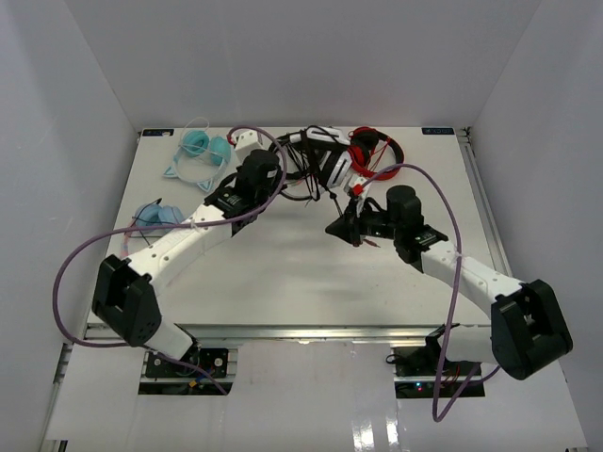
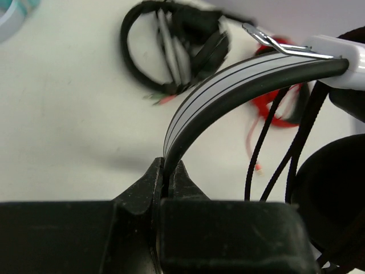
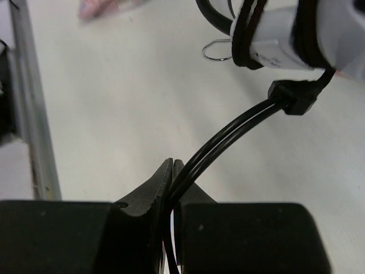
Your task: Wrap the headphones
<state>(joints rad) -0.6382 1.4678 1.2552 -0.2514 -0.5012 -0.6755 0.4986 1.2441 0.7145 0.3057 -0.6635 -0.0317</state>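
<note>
The headphones are white and black, their cable black.

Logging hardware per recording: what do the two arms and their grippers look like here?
The left arm and right arm have white link shells and black joint housings. A purple cable loops along each. The left gripper and right gripper are black, with tapering fingers.

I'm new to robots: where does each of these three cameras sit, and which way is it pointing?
Top external: fixed above and behind, looking down on the white table; left arm and right arm show whole.
Left wrist: on the left arm, facing along the left gripper, shut on the white headband of the white-and-black over-ear headphones.
Right wrist: on the right arm, facing along the right gripper, shut on their thin black cable.
Shared: top and left wrist both show the red headphones.
</note>
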